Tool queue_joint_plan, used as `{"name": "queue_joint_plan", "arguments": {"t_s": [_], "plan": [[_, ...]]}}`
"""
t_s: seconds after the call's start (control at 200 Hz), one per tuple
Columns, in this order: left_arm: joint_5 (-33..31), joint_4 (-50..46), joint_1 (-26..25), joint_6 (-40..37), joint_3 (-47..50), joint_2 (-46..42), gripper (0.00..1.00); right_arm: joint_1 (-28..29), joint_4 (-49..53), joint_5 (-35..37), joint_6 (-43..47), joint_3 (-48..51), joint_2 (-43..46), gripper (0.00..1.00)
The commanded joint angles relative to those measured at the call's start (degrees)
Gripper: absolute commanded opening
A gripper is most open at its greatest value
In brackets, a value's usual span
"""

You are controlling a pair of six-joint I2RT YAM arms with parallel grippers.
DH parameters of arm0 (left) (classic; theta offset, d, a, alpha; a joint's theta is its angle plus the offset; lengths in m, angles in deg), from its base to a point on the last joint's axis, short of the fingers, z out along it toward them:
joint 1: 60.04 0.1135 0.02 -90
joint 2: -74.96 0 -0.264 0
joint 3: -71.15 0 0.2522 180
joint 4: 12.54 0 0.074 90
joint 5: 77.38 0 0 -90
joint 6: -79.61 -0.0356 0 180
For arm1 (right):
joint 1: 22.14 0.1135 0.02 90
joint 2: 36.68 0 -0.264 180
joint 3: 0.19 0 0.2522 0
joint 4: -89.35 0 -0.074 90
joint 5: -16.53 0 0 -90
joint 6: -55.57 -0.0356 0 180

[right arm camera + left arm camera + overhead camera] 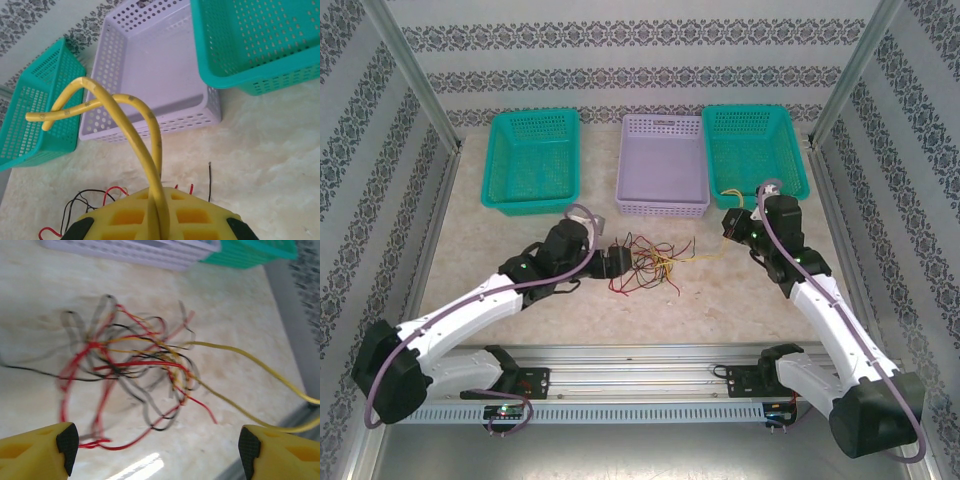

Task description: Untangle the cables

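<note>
While the right claw (159, 222) pinches a yellow cable (142, 125) running into the tangle of cables (652, 262) on the desk (525, 321) near the purple basket (662, 208), the left claw (157, 445) hangs wide open and empty beside it. Pulling now could drag the unanchored tangle along or cinch it tighter

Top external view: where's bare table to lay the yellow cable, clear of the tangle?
Bare table between the tangle and the near rail, and a patch in front of the left teal basket, left of the left arm. Crowded: in front of the purple basket: tangle, left fingers and the yellow cable in the right fingers.
</note>
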Motion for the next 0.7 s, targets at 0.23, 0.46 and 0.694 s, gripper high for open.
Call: {"name": "queue_joint_plan", "arguments": {"t_s": [0.23, 0.46, 0.694], "plan": [[6.9, 12.1, -2.9, 6.3, -5.1, 7.9, 0.83, 2.9, -8.8, -0.2, 3.9, 2.0, 0.1, 0.00], [9.3, 13.4, -3.1, 9.9, -6.8, 8.6, 0.81, 3.9, -12.4, 0.2, 5.6, 5.0, 0.3, 0.00], [12.8, 11.5, -4.8, 11.0, -8.7, 12.0, 0.70, 4.4, -13.9, 1.1, 5.3, 5.7, 1.7, 0.00]]}}
